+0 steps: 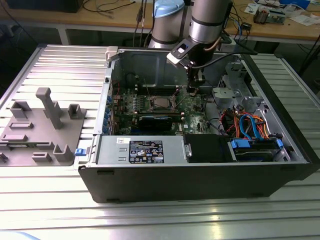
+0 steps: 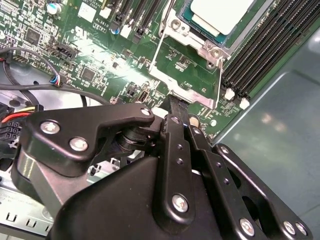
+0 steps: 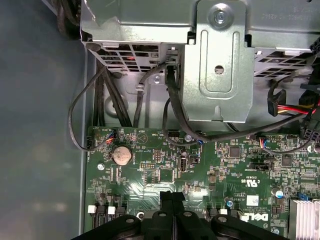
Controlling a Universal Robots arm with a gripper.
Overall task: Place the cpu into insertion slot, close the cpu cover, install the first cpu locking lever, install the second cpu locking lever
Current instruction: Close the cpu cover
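cpu (image 2: 220, 12) in insertion slot (image 2: 197, 36) | cpu cover (image 2: 186, 89) open beside it | gripper (image 2: 178, 107) pinched closed at its edge, probably for nudging

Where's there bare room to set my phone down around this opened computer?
The ribbed table is bare along the computer case's near side in the exterior view, and beyond the grey fixture tray. Inside the case it is crowded: cables, motherboard and the hand.
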